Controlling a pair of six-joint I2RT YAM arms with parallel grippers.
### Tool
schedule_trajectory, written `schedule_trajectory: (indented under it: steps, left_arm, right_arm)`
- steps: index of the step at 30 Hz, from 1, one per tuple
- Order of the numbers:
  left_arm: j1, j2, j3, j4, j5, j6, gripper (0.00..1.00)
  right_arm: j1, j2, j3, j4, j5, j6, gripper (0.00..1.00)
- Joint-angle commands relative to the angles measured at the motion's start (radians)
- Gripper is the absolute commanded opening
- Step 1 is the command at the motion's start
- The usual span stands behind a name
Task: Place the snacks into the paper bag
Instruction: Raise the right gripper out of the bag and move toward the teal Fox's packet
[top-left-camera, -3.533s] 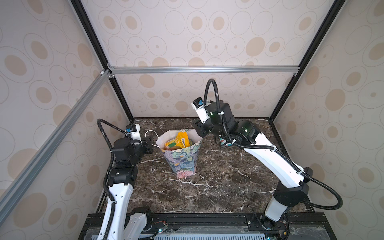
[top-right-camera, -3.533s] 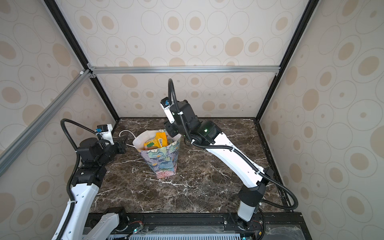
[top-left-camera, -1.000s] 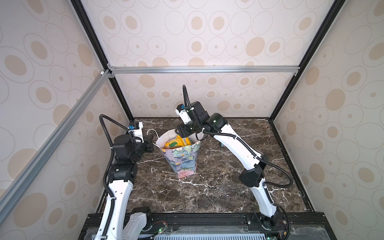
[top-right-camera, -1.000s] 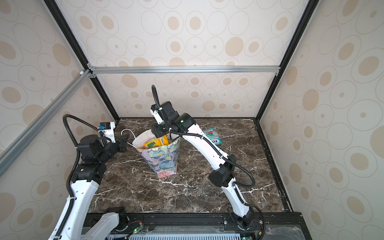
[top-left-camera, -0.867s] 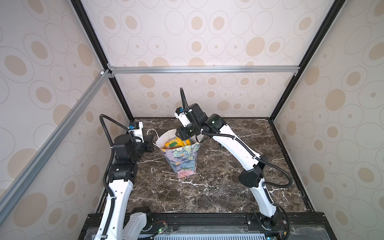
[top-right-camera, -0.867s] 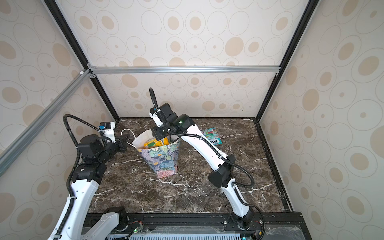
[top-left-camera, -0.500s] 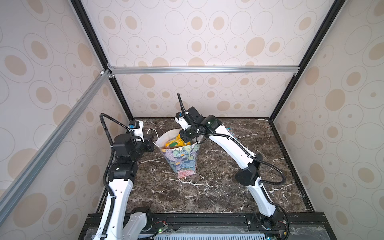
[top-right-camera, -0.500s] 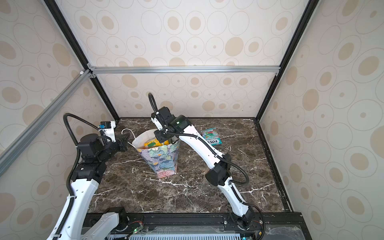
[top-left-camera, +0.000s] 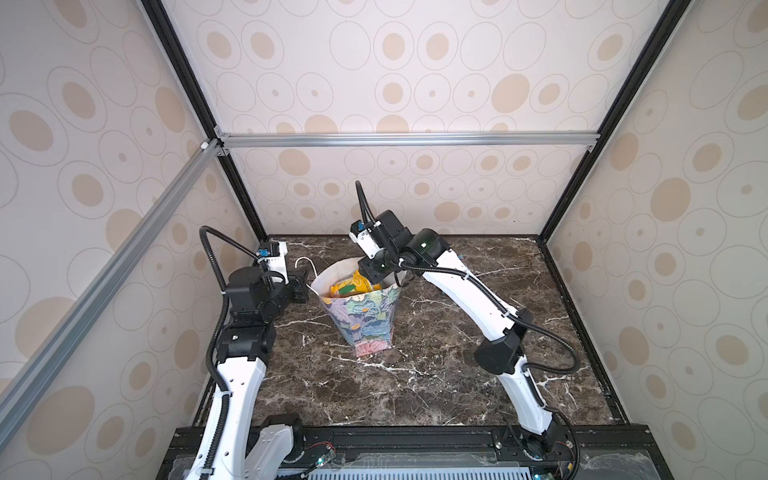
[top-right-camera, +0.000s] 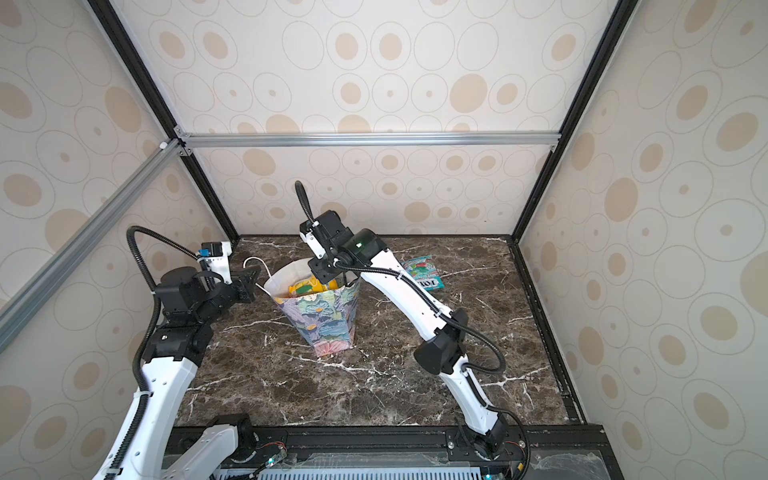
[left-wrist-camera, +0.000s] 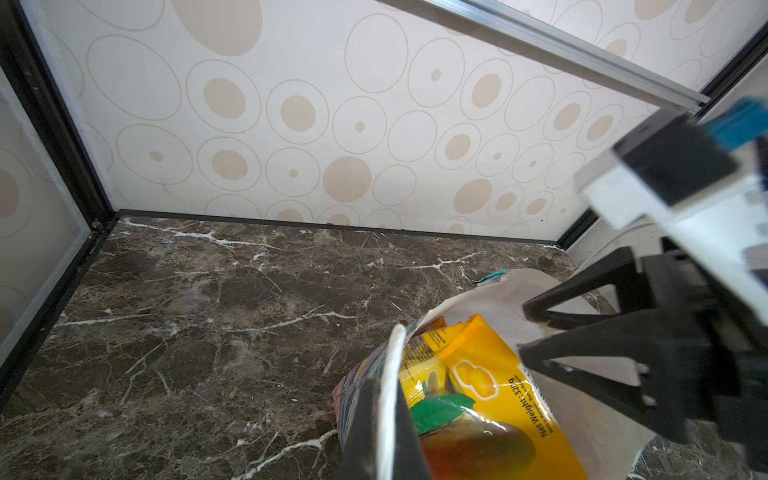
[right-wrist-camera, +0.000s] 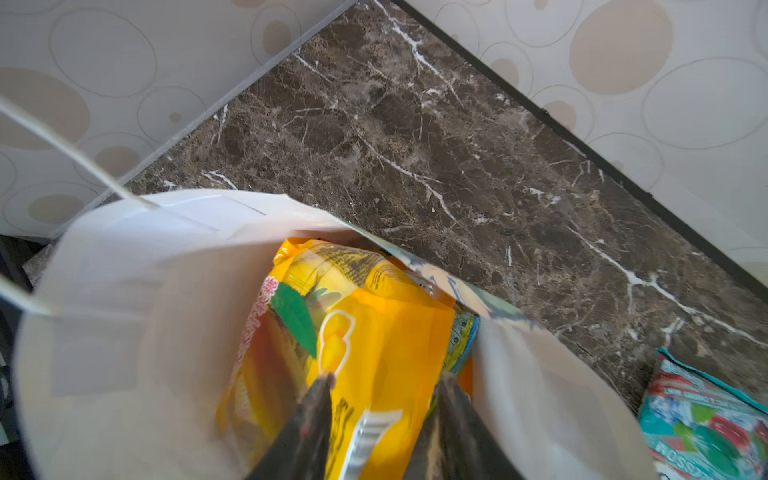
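Observation:
The floral paper bag (top-left-camera: 365, 316) (top-right-camera: 328, 320) stands upright left of centre, its white inside showing (right-wrist-camera: 137, 316). My left gripper (left-wrist-camera: 388, 419) (top-left-camera: 307, 286) is shut on the bag's cord handle. A yellow mango snack packet (right-wrist-camera: 386, 328) (left-wrist-camera: 478, 395) (top-left-camera: 351, 286) sits on top inside the bag, with other packets under it mostly hidden. My right gripper (right-wrist-camera: 386, 380) (left-wrist-camera: 523, 332) (top-right-camera: 328, 276) hangs in the bag's mouth, jaws open, fingertips just over the yellow packet. A teal snack packet (top-right-camera: 422, 272) (right-wrist-camera: 706, 424) lies on the table to the bag's right.
The dark marble table (top-left-camera: 415, 374) is walled in by patterned panels and black frame posts. A white cord handle (top-left-camera: 305, 264) sticks up by the left gripper. The right arm (top-right-camera: 399, 291) arches over the teal packet's side.
The right gripper has come from the bag's right side down into its mouth. Its elbow has dropped lower. The left gripper and the bag have stayed put.

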Motion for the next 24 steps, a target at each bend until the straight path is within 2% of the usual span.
schedule_trajectory:
  steps: [1, 5, 7, 11, 15, 20, 24]
  left_arm:
    - [-0.003, -0.005, 0.048, 0.043, -0.02, 0.019, 0.0]
    - [-0.004, 0.002, 0.044, 0.058, -0.017, 0.013, 0.0]
    - [-0.004, 0.0, 0.048, 0.055, -0.026, 0.015, 0.0]
    - [-0.008, -0.005, 0.06, 0.055, -0.024, 0.013, 0.0]
    - [-0.01, 0.006, 0.078, 0.047, -0.005, 0.004, 0.0]
    - [-0.011, 0.009, 0.081, 0.051, 0.0, 0.006, 0.0]
    - [-0.014, 0.016, 0.082, 0.049, -0.004, 0.007, 0.0]
  right_arm:
    - [0.014, -0.214, -0.095, 0.175, 0.078, -0.065, 0.45]
    - [-0.006, -0.403, -0.32, 0.288, 0.137, -0.084, 0.51]
    - [-0.048, -0.481, -0.424, 0.319, 0.141, -0.067, 0.53]
    - [-0.199, -0.677, -0.694, 0.411, 0.121, 0.013, 0.55]
    - [-0.38, -0.813, -0.955, 0.499, 0.064, 0.107, 0.69]
    - [-0.567, -0.794, -1.123, 0.537, -0.056, 0.163, 0.76]
    - [-0.654, -0.646, -1.124, 0.511, -0.143, 0.123, 0.81]
